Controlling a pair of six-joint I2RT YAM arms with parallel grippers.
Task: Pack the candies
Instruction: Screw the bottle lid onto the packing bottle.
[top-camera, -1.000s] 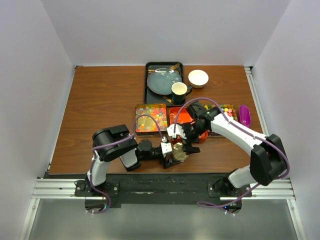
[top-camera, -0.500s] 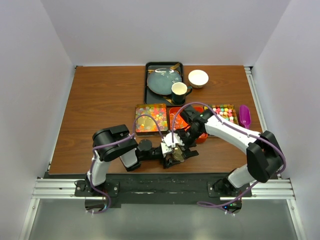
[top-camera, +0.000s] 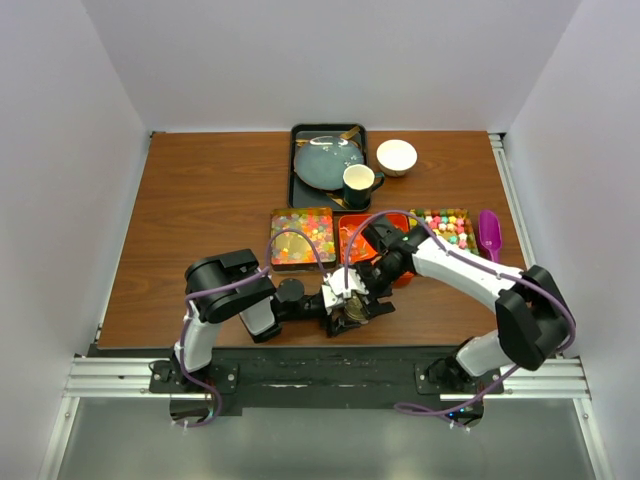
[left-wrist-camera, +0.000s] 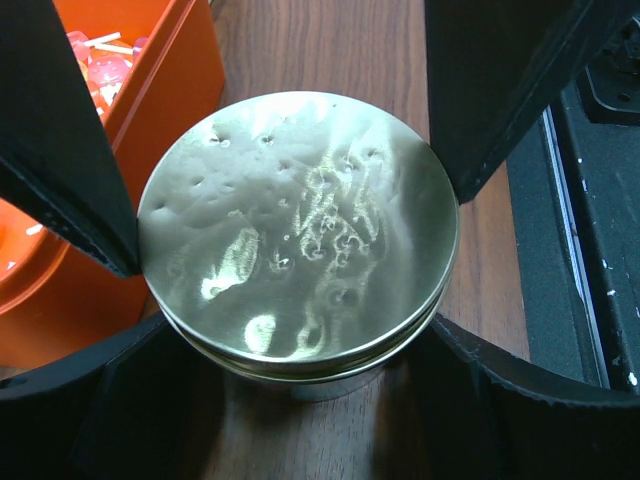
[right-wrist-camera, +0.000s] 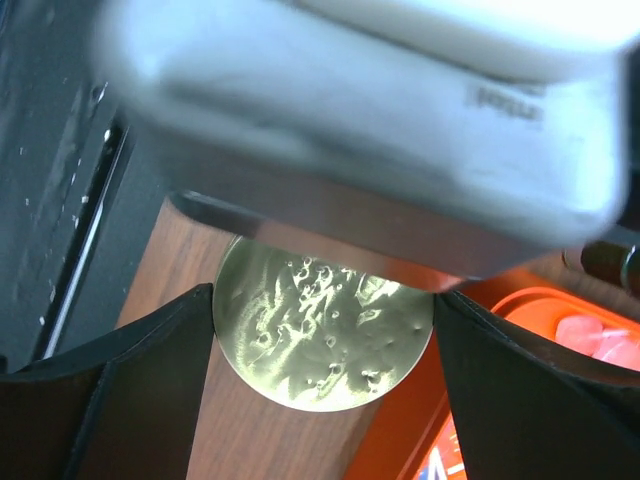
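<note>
A small clear jar with a gold lid (top-camera: 352, 309) stands near the table's front edge. My left gripper (top-camera: 343, 305) is shut on the jar's body, and the lid (left-wrist-camera: 298, 230) fills the left wrist view between the black fingers (left-wrist-camera: 60, 170). My right gripper (top-camera: 363, 297) comes down from above, its fingers (right-wrist-camera: 150, 380) pressed on both sides of the lid (right-wrist-camera: 322, 335). The candies lie in trays behind: mixed coloured ones (top-camera: 305, 228), red-orange ones in the orange tray (top-camera: 357, 232), and pastel ones (top-camera: 447, 226).
A purple scoop (top-camera: 490, 232) lies right of the pastel tray. A black tray (top-camera: 297, 185) at the back holds a dark plate and a mug (top-camera: 359, 184). A white bowl (top-camera: 397, 156) stands beside it. The orange tray's wall (left-wrist-camera: 160, 110) is right next to the jar.
My right gripper has come down a little over the jar and closed on its lid. The left gripper and the jar have stayed in place.
</note>
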